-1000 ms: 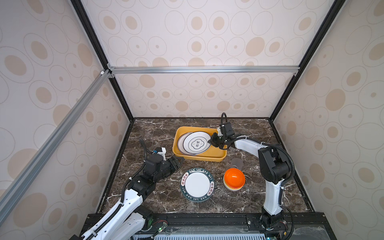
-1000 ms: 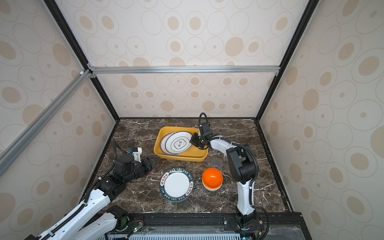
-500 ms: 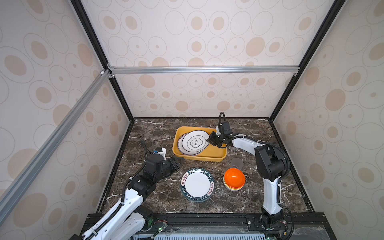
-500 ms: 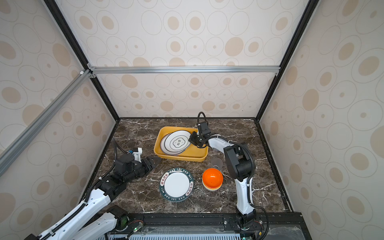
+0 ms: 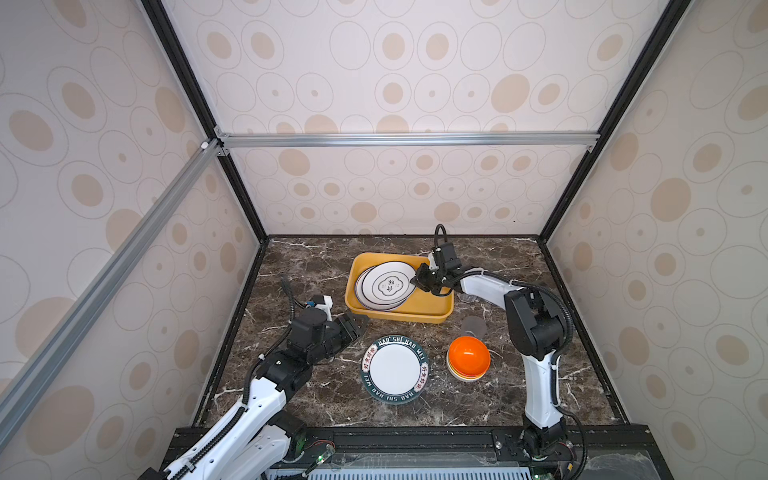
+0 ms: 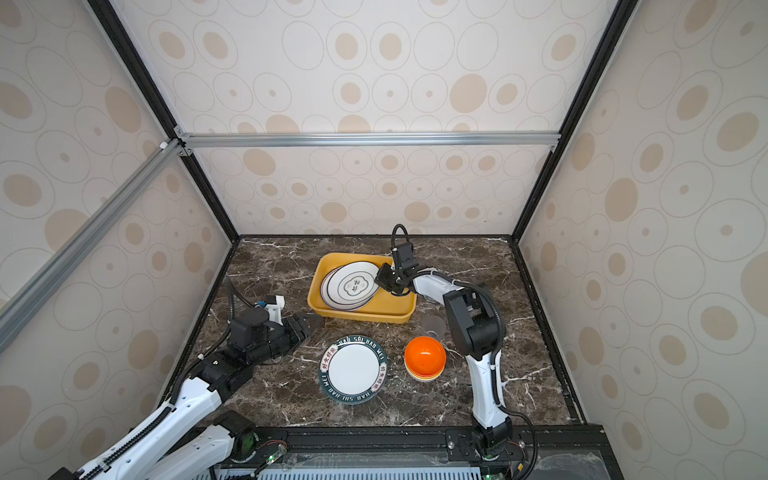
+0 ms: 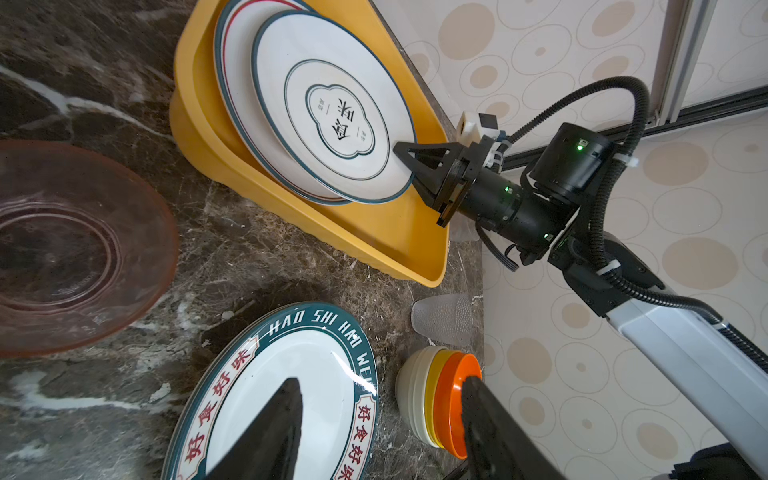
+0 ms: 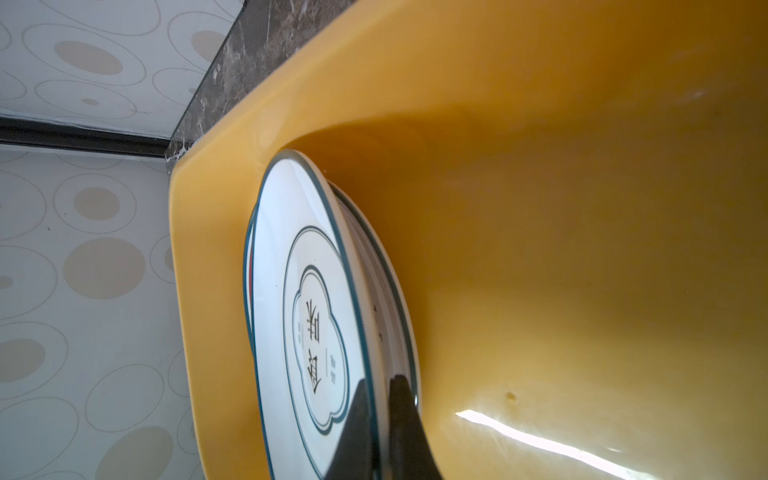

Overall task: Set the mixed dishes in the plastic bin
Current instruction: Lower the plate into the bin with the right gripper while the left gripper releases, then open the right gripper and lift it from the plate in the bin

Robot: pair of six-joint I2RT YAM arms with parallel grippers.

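The right fingers (image 8: 403,432), clamped on the rim of a white plate (image 5: 388,284), have carried it a little deeper into the yellow bin (image 5: 399,319) over the last second. It now lies over a second plate (image 7: 237,83) already there, but is not yet released. One more dish looks nearly delivered.

The left fingers (image 7: 278,440) stay wide apart and empty above a green-rimmed plate (image 5: 395,370) in front of the bin.

Several dishes remain on the dark marble surface (image 5: 307,270). They are that plate, stacked bowls (image 5: 468,357) with orange on top, a clear cup (image 5: 473,326) and a pinkish plate (image 7: 62,249) beside the left arm. Cream walls (image 5: 415,83) patterned with beige ovals enclose the surface.
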